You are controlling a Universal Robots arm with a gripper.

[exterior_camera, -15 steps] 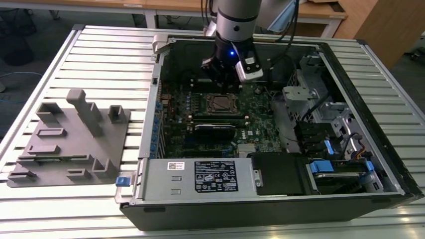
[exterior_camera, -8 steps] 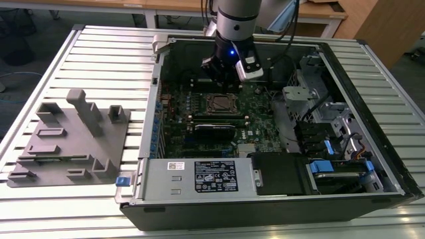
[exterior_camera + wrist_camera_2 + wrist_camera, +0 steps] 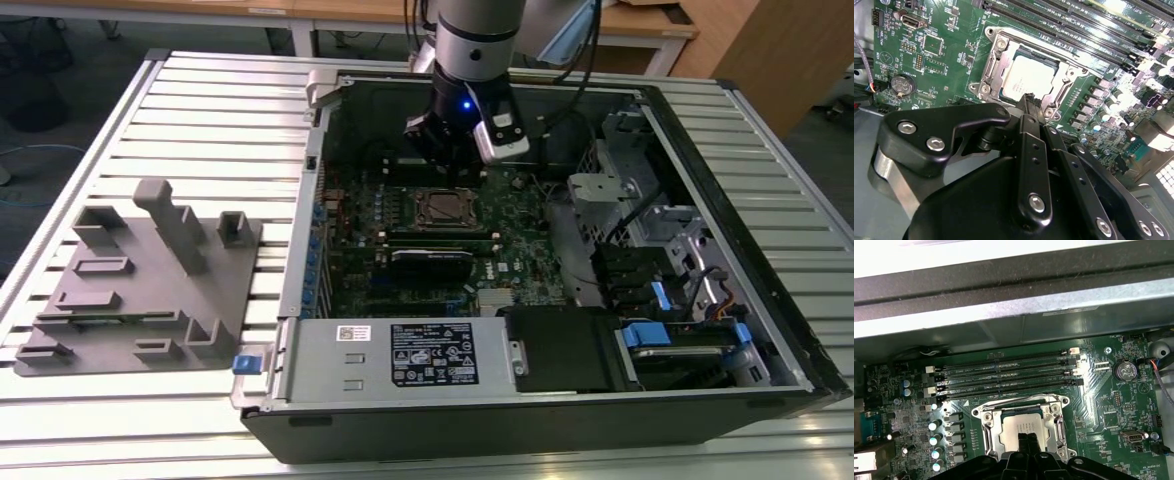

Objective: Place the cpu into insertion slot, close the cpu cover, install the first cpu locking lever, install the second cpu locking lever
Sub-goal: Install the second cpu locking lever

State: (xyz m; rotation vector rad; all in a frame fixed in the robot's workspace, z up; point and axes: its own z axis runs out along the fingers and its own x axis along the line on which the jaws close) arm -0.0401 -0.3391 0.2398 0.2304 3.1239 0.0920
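The cpu [image 3: 1028, 80] lies seated in the insertion slot [image 3: 1004, 60] on the green motherboard [image 3: 929, 50], and the cpu cover [image 3: 1023, 405] appears lowered around it, so the first two steps look done. The gripper [image 3: 1026, 102] hovers just over the socket's edge with its fingertips pressed together, holding nothing. I cannot tell whether either locking lever is latched.

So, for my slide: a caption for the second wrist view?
Gripper poised over the cpu seated in the insertion slot, cpu cover down around it.
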